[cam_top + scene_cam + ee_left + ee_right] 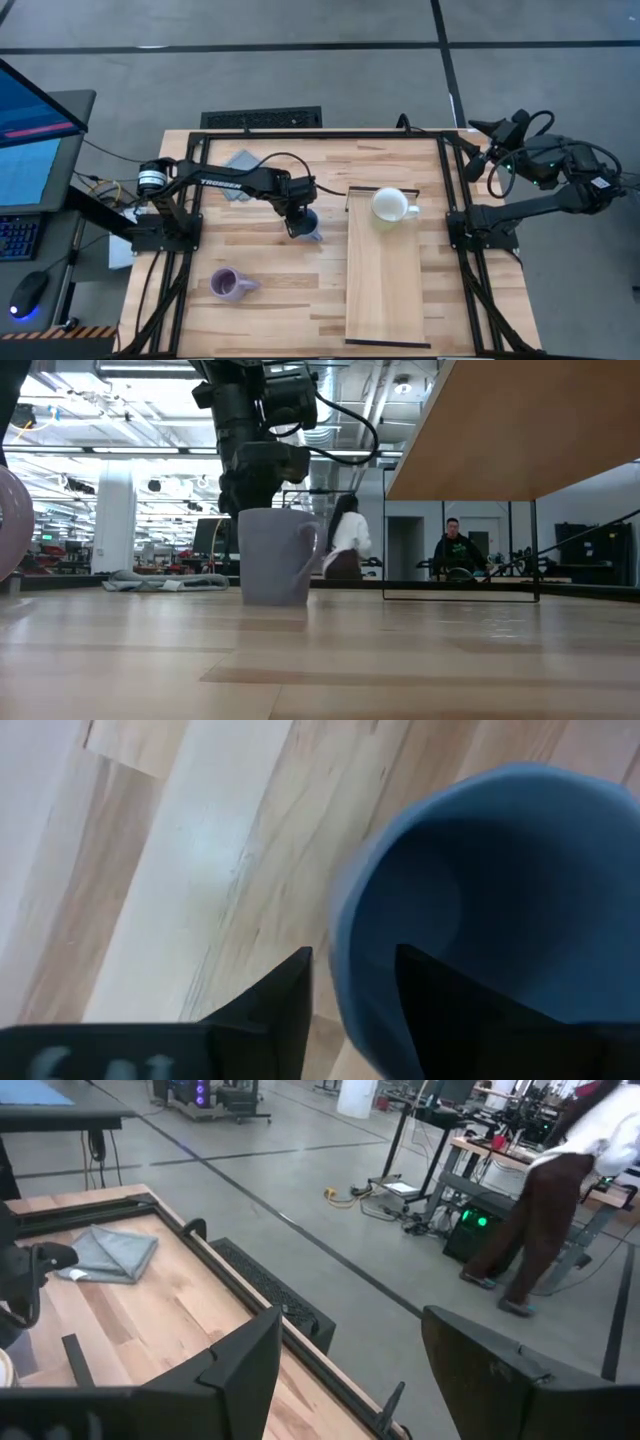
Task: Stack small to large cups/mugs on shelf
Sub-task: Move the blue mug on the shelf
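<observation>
The slate blue mug (307,226) stands upright on the tabletop, left of the shelf; in the low view (276,556) its handle points right. My left gripper (298,212) comes down on it from above and is closing on its rim. The cream-white mug (390,205) stands on the far end of the pale wooden shelf (385,290), which is raised on a thin dark frame (460,535). The lavender mug (230,285) sits on the table near the front left. My right gripper (350,1370) is open and empty, parked beyond the table's far right corner (490,150). My left gripper has the blue mug's wall at the rim (345,990) between its two fingers, one finger (440,1005) inside the mug and one (285,1000) outside. The fingers point down from above. The mug stands upright with its base on the table (272,600).
A grey folded cloth (243,163) lies at the table's far left, also in the right wrist view (110,1250). The shelf's underside (500,430) hangs above the table on the right. People stand in the room beyond the table (455,550).
</observation>
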Motion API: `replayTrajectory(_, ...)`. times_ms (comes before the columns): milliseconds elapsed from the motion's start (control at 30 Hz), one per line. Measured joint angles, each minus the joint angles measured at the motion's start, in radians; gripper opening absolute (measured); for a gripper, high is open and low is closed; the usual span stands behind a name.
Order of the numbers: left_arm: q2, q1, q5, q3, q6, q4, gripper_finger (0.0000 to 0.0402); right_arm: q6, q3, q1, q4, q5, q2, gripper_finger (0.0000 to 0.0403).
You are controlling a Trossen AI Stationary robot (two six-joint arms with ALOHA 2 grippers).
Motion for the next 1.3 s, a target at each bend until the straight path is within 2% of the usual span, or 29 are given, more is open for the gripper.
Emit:
replayTrajectory(333,0.0,0.012,-0.002,0.0,-0.003,0.018,0.0013,0.009,-0.028,0.0,-0.019,0.0,0.0,0.0265)
replayTrajectory(633,0.0,0.066,-0.001,0.0,-0.008,0.034,0.0007,0.008,-0.077,0.0,-0.019,0.001,0.0,0.0265)
replayTrajectory(900,0.0,0.177,-0.012,0.004,0.011,0.076,0.0005,0.008,-0.077,0.0,-0.015,0.004,-0.002,0.0265)
replayTrajectory(1033,0.0,0.232,-0.027,0.064,0.025,0.062,0.0005,0.008,-0.077,0.0,-0.015,0.003,-0.002,0.0265)
replayTrajectory(1300,0.0,0.281,-0.083,0.289,0.069,-0.075,0.0005,0.001,-0.077,0.0,-0.016,0.003,-0.002,0.0265)
